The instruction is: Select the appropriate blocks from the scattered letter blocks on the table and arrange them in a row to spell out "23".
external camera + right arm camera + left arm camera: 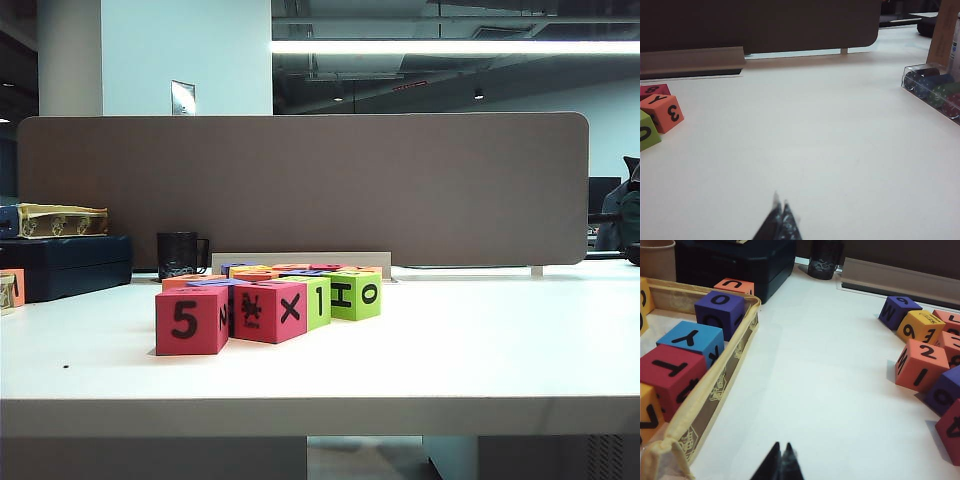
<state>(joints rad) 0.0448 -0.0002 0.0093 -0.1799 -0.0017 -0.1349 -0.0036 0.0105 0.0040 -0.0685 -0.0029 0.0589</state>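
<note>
The blocks (270, 300) are sitting bunched left of the middle of the tabletop (480, 340), toward its front edge. The orange "2" (922, 365) is lying on the bunch's left flank, ahead of the left tool (781, 462) and nearer that arm. The orange "3" (665, 112) is sitting on the right flank, ahead of the right tool (780, 220). Both tools are hanging pinched closed, holding nothing, and bare white tabletop is stretching between each tool and its cube. A grey partition (300, 190) is closing off the back edge.
</note>
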